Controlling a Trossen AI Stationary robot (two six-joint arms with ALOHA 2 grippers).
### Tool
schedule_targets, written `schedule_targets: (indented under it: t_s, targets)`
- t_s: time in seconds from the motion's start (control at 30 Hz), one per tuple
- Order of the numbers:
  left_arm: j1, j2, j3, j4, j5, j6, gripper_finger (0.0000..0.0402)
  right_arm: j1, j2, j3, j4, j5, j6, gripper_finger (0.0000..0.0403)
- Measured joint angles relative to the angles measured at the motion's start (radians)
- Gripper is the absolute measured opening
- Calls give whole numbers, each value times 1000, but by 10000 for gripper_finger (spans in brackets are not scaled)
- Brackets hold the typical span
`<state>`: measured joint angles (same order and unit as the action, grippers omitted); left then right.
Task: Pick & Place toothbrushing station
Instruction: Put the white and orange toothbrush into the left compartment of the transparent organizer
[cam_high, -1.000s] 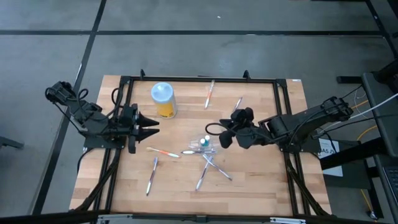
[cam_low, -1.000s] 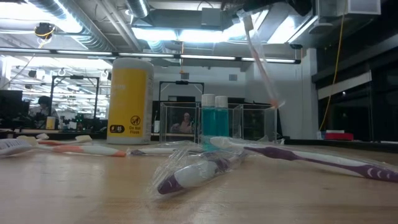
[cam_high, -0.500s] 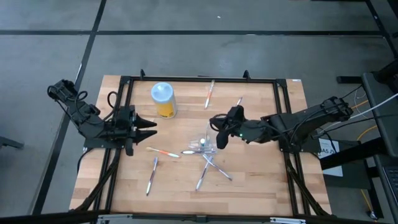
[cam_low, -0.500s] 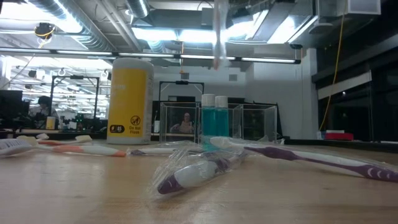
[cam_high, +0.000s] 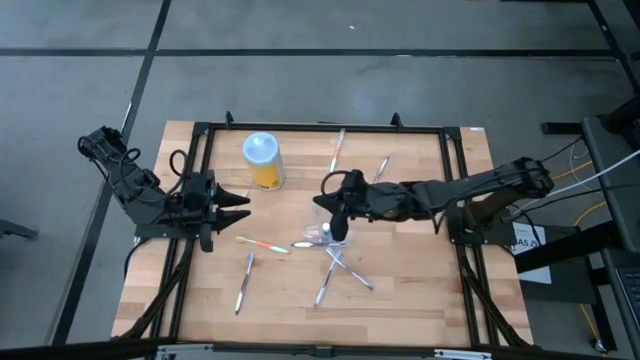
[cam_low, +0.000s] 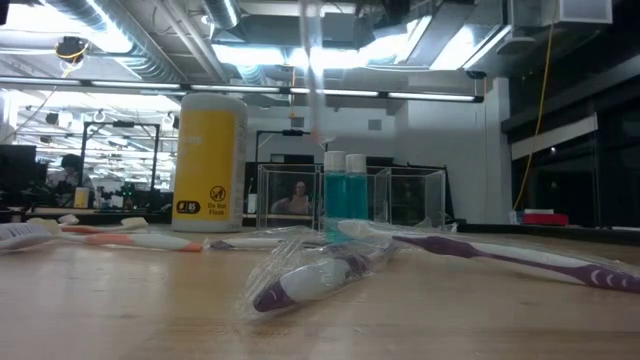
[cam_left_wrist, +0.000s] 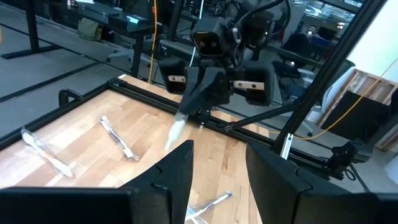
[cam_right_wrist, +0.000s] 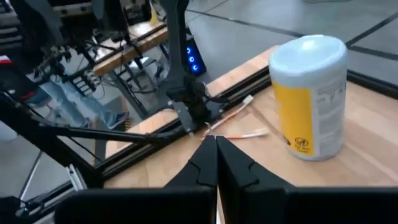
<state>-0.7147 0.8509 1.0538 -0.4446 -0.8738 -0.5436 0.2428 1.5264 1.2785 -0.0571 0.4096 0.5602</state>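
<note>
My right gripper (cam_high: 335, 210) reaches to the table's middle, above the clear holder (cam_high: 328, 232), and is shut on a whitish toothbrush (cam_low: 312, 70) with a pink lower tip. The brush also shows in the left wrist view (cam_left_wrist: 176, 132). The clear holders (cam_low: 350, 195) stand on the table with two teal bottles inside. Several toothbrushes lie flat on the wood, among them an orange-white one (cam_high: 262, 245), a purple one (cam_low: 500, 255) and a wrapped one (cam_low: 310, 275). My left gripper (cam_high: 238, 205) is open and empty at the table's left side. My right gripper pinches the toothbrush's upper end (cam_left_wrist: 185, 115) between its two fingers, which point mostly sideways, toward the table's left. The brush hangs below the fingers, nearly upright, and its lower tip (cam_low: 322, 138) is clear of the table and of the holders.
A yellow canister with a white lid (cam_high: 262, 160) stands at the far left of the table. Two toothbrushes (cam_high: 338, 150) (cam_high: 380, 168) lie near the far edge. A black frame (cam_high: 320, 127) runs around the tabletop.
My right gripper has carried the toothbrush toward the table's left edge, from right of the clear holder to above it. The brush, tilted before, now hangs nearly upright. My left gripper has drawn back slightly toward the left edge.
</note>
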Motion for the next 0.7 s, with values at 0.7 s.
schedule_targets:
  t_s: [0.7]
  targets:
    - [0, 0, 0, -11, 0, -4, 143, -50, 89, 1, 60, -111, -3, 0]
